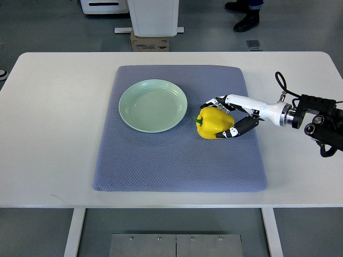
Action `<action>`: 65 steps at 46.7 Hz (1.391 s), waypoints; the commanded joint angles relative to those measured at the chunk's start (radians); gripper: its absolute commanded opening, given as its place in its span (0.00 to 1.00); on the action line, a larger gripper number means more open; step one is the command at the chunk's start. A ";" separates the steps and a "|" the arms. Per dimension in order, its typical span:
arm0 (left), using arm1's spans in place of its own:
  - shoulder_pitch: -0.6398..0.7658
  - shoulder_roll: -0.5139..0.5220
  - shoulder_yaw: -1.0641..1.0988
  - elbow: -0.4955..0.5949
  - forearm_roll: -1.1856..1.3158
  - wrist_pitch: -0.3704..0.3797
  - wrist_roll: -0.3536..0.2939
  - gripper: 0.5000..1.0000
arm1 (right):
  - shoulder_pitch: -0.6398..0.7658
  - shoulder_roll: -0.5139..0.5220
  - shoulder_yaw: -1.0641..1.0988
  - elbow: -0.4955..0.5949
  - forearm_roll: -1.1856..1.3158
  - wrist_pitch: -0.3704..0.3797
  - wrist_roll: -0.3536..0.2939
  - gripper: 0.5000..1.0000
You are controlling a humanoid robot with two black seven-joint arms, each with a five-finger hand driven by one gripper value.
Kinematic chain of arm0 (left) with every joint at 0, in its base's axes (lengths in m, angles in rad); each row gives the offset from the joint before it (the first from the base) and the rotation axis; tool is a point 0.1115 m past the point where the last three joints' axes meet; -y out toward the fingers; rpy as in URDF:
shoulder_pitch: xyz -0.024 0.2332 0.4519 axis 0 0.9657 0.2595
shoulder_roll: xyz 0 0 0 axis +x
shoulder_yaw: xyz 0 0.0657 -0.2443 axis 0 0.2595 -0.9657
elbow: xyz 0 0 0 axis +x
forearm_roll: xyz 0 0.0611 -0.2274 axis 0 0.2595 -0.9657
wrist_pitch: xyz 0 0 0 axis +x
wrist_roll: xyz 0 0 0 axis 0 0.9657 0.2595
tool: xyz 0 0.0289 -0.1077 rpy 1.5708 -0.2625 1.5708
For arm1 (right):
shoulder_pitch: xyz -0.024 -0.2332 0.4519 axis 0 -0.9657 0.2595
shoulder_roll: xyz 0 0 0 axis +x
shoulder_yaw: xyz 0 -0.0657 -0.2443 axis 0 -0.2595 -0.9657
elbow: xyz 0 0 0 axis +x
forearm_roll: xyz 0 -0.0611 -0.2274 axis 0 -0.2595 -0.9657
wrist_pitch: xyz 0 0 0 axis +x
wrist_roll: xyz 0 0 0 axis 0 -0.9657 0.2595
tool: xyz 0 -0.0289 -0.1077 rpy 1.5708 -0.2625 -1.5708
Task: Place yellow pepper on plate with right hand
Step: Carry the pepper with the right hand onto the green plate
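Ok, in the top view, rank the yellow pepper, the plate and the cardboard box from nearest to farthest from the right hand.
1. Yellow pepper, held in the right hand.
2. Plate, left of the pepper on the mat.
3. Cardboard box, on the floor beyond the table.

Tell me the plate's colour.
Pale green plate, plain, clearest in the top view.

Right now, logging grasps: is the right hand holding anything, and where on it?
The right hand grips the yellow pepper by its right side.
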 commanded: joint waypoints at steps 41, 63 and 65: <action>0.000 0.000 0.000 0.000 0.000 0.000 0.000 1.00 | 0.148 0.273 0.056 -0.001 0.035 -0.005 -0.355 0.00; 0.000 0.000 0.000 0.000 0.000 0.000 0.000 1.00 | 0.121 0.397 0.133 -0.012 0.061 -0.087 -0.527 0.00; 0.000 0.000 0.000 0.000 0.000 0.000 0.000 1.00 | 0.120 0.405 0.133 -0.015 0.066 -0.097 -0.536 0.00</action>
